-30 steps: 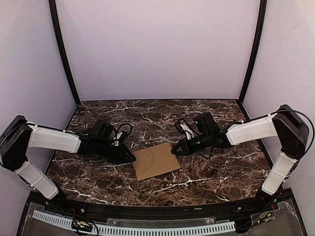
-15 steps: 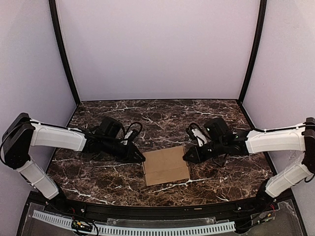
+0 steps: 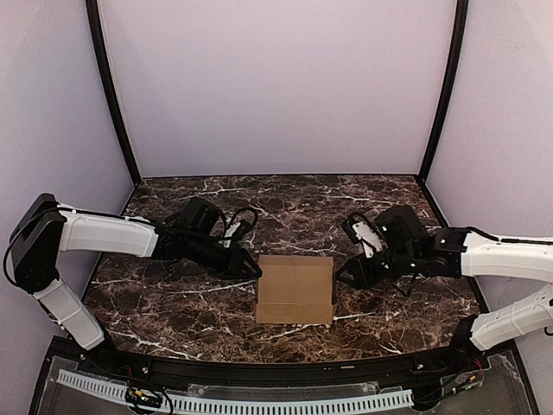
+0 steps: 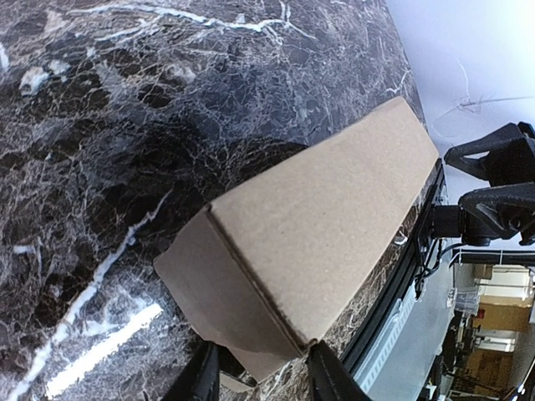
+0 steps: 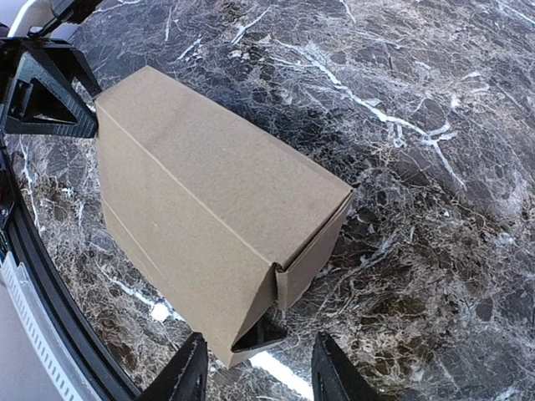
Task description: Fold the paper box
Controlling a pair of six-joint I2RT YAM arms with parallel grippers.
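While the paper box (image 3: 295,288) is lying as a formed brown carton on the marble table (image 3: 164,307), midway between my two arms, I am holding my left gripper (image 3: 253,269) at its left end and my right gripper (image 3: 345,278) at its right end. Both are standing with fingers parted, pinching nothing. I am judging the carton to be light, hollow and thin-walled: stiff along its creases, soft across its broad faces, easily dented, and likely to slide on the polished stone if pushed from one side only. At the right end a side flap (image 5: 308,255) is standing slightly loose. I am favouring holds on the end edges and corners, with both sides bracing together.
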